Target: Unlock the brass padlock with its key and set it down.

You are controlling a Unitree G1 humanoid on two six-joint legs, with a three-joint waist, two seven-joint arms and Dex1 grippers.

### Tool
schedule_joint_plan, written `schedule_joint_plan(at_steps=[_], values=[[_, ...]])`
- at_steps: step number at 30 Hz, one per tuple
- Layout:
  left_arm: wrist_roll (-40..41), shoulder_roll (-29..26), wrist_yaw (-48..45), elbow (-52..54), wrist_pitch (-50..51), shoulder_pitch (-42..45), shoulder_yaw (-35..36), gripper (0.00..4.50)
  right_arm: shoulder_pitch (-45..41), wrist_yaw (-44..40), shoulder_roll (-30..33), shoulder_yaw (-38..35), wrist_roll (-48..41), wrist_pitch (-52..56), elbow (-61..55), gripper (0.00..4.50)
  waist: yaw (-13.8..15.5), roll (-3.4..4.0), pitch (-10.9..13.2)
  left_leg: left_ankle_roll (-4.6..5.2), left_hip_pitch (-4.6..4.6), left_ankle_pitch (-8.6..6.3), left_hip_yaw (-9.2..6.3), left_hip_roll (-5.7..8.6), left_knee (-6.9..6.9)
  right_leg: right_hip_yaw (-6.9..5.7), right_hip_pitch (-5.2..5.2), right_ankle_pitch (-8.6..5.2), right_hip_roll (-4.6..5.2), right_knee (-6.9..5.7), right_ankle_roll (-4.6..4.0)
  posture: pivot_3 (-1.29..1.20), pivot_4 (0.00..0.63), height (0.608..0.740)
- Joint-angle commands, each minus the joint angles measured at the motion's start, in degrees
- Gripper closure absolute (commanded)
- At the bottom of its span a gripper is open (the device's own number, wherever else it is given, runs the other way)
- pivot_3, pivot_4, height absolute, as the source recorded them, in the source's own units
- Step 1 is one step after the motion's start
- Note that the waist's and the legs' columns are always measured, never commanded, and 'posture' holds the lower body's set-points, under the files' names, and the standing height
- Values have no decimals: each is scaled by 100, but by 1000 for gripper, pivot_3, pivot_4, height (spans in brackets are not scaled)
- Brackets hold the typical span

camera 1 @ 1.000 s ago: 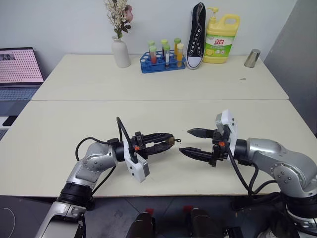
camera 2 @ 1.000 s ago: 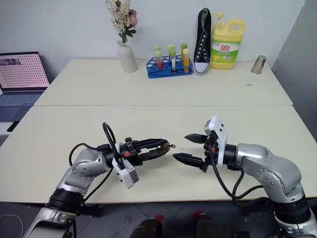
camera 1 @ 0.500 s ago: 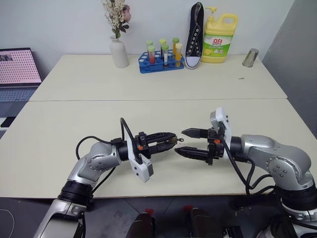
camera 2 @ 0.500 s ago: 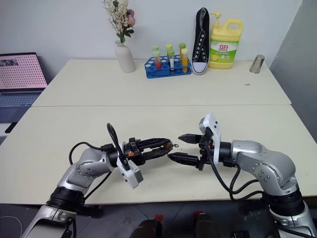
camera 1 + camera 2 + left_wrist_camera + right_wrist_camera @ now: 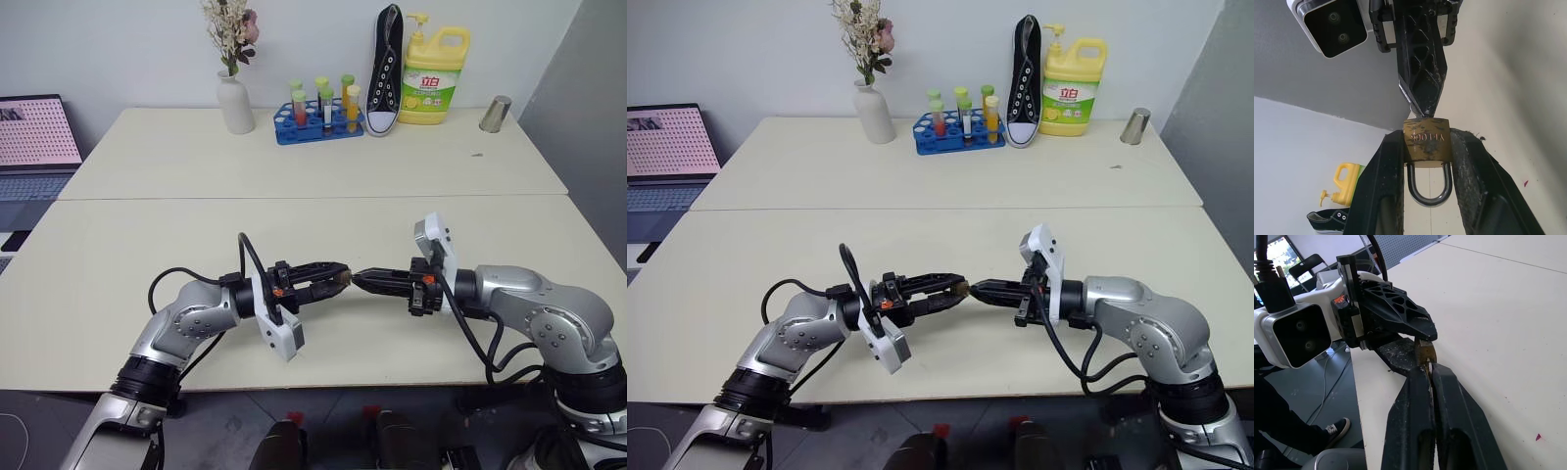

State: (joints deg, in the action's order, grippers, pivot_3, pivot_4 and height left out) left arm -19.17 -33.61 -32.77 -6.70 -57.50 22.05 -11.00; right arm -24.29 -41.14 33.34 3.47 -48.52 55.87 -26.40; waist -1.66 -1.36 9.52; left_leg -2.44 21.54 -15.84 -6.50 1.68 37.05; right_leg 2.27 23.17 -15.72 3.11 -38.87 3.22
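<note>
I hold the brass padlock (image 5: 1426, 142) pinched in my left gripper (image 5: 331, 281) above the table (image 5: 294, 157), right gripper (image 5: 367, 282) at its three o'clock pressed together on the key (image 5: 1414, 110), which I judge needs turning next

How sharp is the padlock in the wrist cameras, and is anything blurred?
Left wrist view: the brass padlock is crisp, its engraved lettering showing, while the yellow bottle behind is soft. Right wrist view: the right gripper shows sharp, and the room's far end is blurred.
</note>
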Motion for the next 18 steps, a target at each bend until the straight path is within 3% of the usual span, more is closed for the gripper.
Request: schedule_joint_plan(at_steps=[1,9,14,18], values=[[12,-53,134,187,39,-11,-26,3532,-156,-137,42,-20,-99,9,-77,4500,0,0,0,0,0,0,0,0,0,0,0,0,0,0,0,0,150,740],[-130,-111,211,141,-46,13,-59,3532,-383,-234,88,-113,-357,395,99,4500,-1,0,0,0,1,0,0,0,0,0,0,0,0,0,0,0,150,740],[-357,-265,237,-13,-277,103,-140,3532,-989,49,31,-491,-1718,2231,843,4500,-6,1,1,0,0,0,2,-3,0,1,2,1,0,-2,-1,0,150,740],[-564,-294,365,-28,-285,124,-152,3532,-1432,767,-404,-921,-2107,3141,1697,4500,-6,1,0,0,2,0,2,-2,-1,2,2,3,0,-1,-5,0,150,740]])
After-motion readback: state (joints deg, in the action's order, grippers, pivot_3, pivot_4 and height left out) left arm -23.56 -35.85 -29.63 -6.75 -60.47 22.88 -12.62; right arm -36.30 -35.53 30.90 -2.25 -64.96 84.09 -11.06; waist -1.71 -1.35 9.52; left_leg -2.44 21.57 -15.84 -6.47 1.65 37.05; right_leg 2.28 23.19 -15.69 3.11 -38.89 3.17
